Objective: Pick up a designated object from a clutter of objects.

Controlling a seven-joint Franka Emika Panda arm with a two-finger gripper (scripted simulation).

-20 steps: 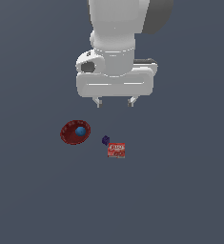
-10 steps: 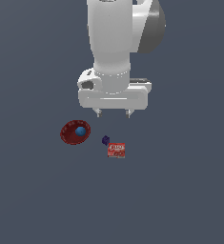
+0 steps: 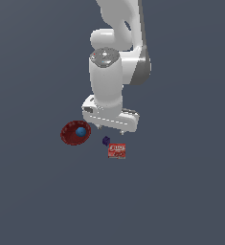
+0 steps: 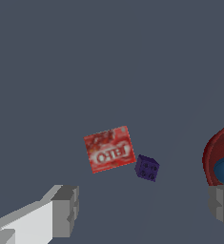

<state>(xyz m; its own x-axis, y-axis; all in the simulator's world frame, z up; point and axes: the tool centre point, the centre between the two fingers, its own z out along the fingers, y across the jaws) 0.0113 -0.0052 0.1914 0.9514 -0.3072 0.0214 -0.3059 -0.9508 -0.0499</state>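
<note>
The tiny dark purple block (image 3: 106,140) lies on the grey floor between the dark red bowl with a blue ball in it and the small red printed box (image 3: 117,150). In the wrist view the purple block (image 4: 147,167) sits right beside the red box (image 4: 109,149), and the bowl (image 4: 220,162) shows at the edge. My gripper (image 3: 111,128) hangs well above and behind the block, open and empty. Its two fingers (image 4: 66,209) are spread wide apart, with the block lying ahead of the gap between them.
The floor is a plain dark grey surface (image 3: 181,191). The white arm (image 3: 116,72) rises above the gripper and hides the floor behind it.
The arm has lowered and moved towards the three items. The gripper now sits well above and behind the purple block. The items have not moved.
</note>
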